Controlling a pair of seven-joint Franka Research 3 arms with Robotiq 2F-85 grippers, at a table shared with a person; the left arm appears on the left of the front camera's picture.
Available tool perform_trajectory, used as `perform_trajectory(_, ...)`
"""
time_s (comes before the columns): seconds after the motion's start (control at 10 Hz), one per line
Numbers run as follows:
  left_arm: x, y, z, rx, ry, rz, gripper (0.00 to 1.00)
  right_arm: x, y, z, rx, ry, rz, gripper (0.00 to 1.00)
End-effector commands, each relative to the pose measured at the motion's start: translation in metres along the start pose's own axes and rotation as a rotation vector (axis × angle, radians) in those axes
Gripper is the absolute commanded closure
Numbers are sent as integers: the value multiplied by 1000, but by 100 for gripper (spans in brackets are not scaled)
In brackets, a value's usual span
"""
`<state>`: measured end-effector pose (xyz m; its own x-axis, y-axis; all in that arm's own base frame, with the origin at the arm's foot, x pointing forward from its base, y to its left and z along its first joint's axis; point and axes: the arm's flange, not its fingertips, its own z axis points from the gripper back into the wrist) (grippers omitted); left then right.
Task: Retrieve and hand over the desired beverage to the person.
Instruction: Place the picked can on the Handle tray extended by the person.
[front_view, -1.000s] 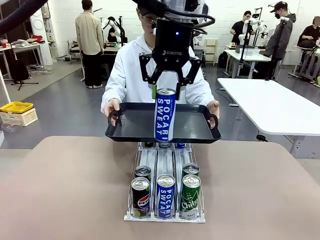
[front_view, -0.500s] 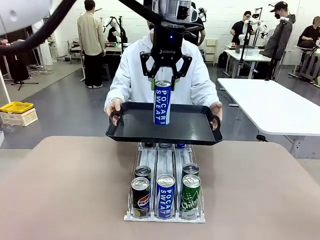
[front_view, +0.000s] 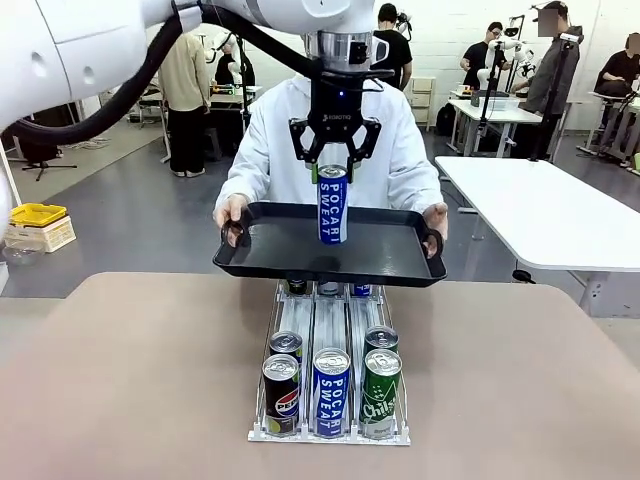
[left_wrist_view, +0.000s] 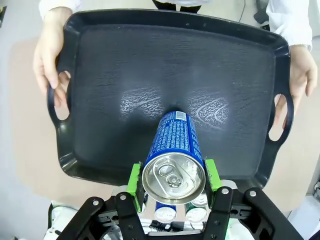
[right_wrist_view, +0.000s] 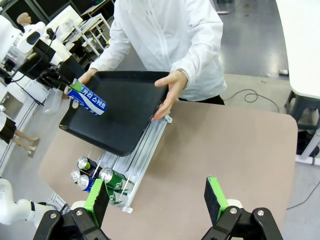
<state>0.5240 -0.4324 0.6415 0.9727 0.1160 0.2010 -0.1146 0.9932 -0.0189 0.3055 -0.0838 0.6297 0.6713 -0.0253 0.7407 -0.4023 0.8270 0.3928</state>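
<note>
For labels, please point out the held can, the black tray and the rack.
held can (front_view: 332, 205), front view, blue label.
black tray (left_wrist_view: 100, 65), left wrist view, bare floor.
rack (front_view: 330, 318), front view, bare stretch of middle lane.

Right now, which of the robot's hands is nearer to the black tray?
The left. The left hand grips the blue can directly over the middle of the tray. The right hand hangs open above the table, well short of the tray.

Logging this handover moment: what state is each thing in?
left gripper: shut on the Pocari Sweat can.
Pocari Sweat can: upright, over the tray; contact unclear.
tray: held level by the person's hands.
right gripper: open, empty.
rack: on the table, front cans upright.
</note>
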Motion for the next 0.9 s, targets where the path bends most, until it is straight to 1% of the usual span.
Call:
perform_trajectory(0.0, 13, -11, 7, -2, -6, -26, 42, 0, -2, -2, 27, -4, 6, 0)
perform_trajectory(0.4, 18, -20, -13, 58, 33, -22, 42, 0, -2, -2, 27, -4, 6, 0)
perform_trajectory(0.7, 18, -21, -16, 63, 37, -28, 42, 0, -2, -2, 27, -4, 6, 0)
perform_trajectory(0.8, 18, -20, -16, 62, 36, -31, 24, 0, -2, -2, 27, -4, 6, 0)
